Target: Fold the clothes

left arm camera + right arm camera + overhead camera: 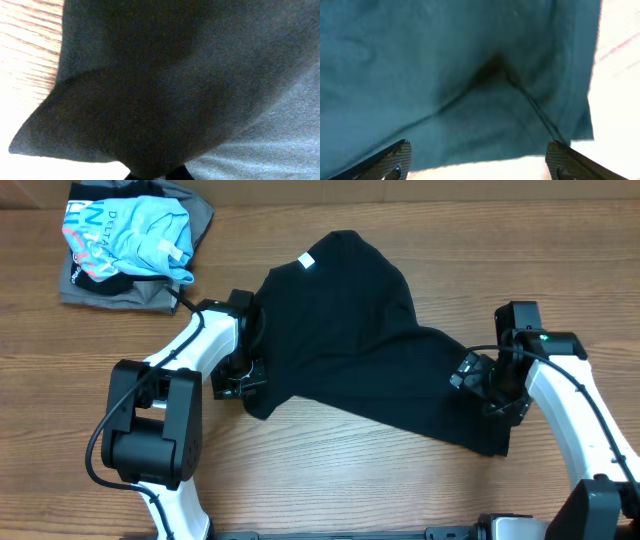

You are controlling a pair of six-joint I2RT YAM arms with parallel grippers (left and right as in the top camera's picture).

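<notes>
We begin at the left gripper (245,372), whose jaws are pinched together on the near-left edge of the black T-shirt (340,330). In its wrist view the cloth gathers into a fold that runs down to the fingertips, which we take as a real grip on the thin fabric. Directly ahead of it, the cloth fills almost the whole view.

Across the garment, the right gripper (479,152) stands with its jaws wide apart, one finger (395,157) at each lower corner of its view. Fabric lies just ahead of them, with a seam running towards the tips. We cannot tell whether any cloth sits between the tips yet. It seems placed to take the opposite edge, so both arms can lift and turn the shirt together.

Between the two grippers the shirt lies rumpled on the table (400,490), its white tag (306,262) on the far side. Beyond the left gripper, well apart, the light blue printed shirt (120,235) rests on the grey folded garment (100,290).
</notes>
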